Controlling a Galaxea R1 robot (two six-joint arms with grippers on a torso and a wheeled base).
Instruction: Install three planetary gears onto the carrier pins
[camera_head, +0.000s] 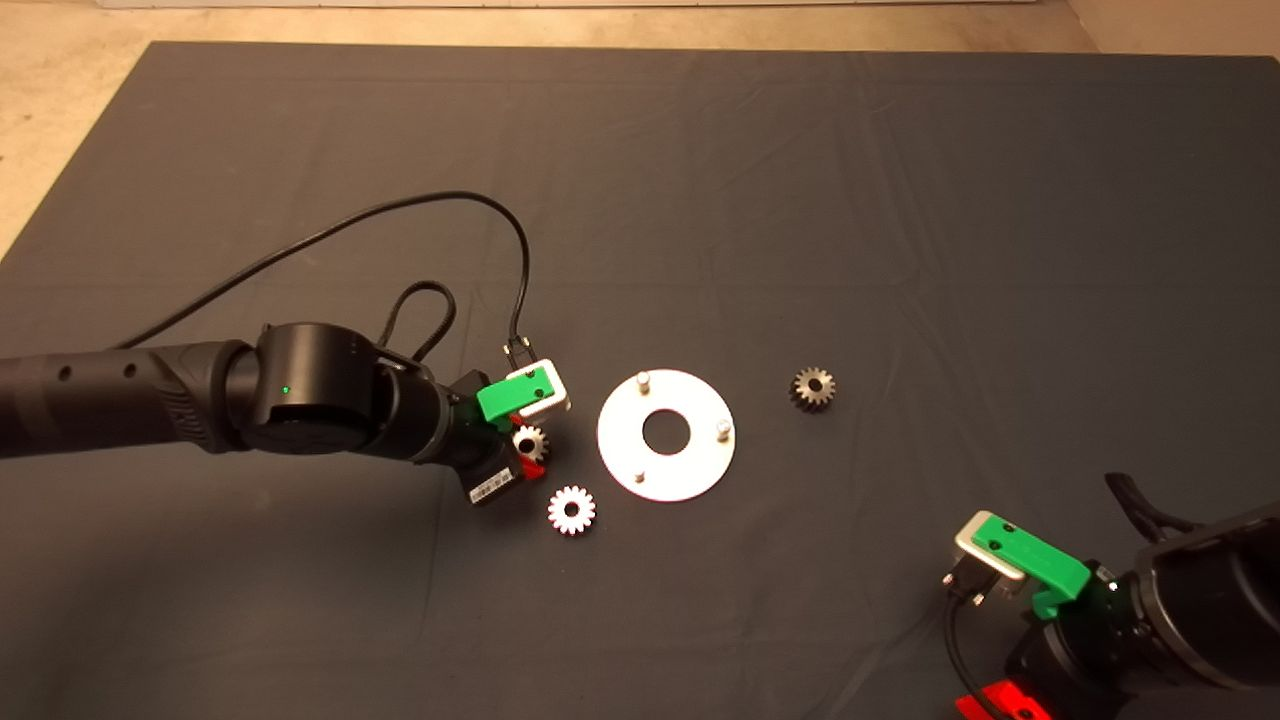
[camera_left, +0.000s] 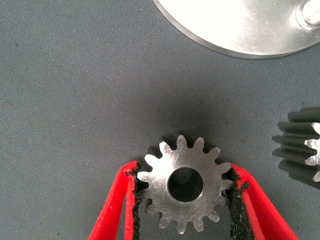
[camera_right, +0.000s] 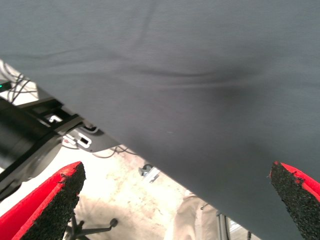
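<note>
On the dark mat (camera_head: 300, 130) our left gripper (camera_left: 185, 187) pinches one gear (camera_left: 184, 184) beside the plate (camera_head: 690, 470), ready for its pins (camera_head: 644, 380), while our right gripper (camera_right: 175, 200) waits open at the mat's near right corner.

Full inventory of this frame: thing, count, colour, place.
planetary gears: 3, silvery to dark grey. One between the left end effector's pads, one on the mat near the disc's lower left, one dark, right of the disc.
carrier disc: 1, silver, mid-mat, central hole.
carrier pins: 3, silver, all bare, upright near the disc's rim.
mat: 1, dark grey, covers the table.
cables: several, black, on both arms.
left end effector: green, red fingers, left of the disc, closed on a gear.
right end effector: open, parked lower right.
</note>
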